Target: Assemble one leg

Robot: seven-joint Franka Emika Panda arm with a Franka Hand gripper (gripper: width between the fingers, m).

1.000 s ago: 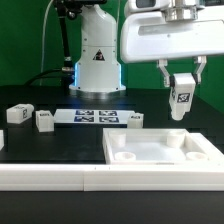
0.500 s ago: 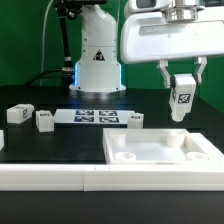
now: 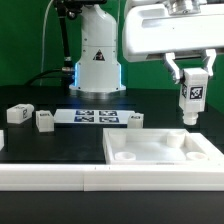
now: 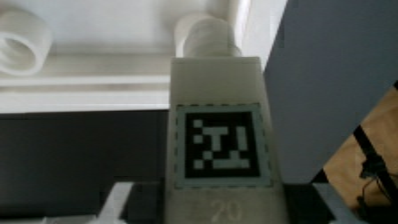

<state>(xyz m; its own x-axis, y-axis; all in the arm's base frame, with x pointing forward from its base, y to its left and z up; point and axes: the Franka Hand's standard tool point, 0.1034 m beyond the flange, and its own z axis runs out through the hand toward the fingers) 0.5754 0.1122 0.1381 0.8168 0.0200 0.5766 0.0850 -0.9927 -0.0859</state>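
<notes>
My gripper (image 3: 191,88) is shut on a leg (image 3: 190,103), a small white post with a black-and-white tag, held upright in the air above the far right corner of the large white tray-like part (image 3: 160,152). In the wrist view the leg (image 4: 217,120) fills the middle, tag facing the camera, with a grey finger (image 4: 125,200) pressed against each side. Beyond its tip I see the tray part's rim (image 4: 98,85) and a round corner hole (image 4: 18,50). Three more legs lie on the table: two at the exterior view's left (image 3: 17,114) (image 3: 44,120) and one (image 3: 133,118) behind the tray.
The marker board (image 3: 92,117) lies flat in front of the arm's white base (image 3: 97,62). A white rail (image 3: 60,177) runs along the table's near edge. A green curtain hangs behind.
The gripper with the leg has moved toward the exterior view's right and slightly up, from above the tray's back edge to over its far right corner.
</notes>
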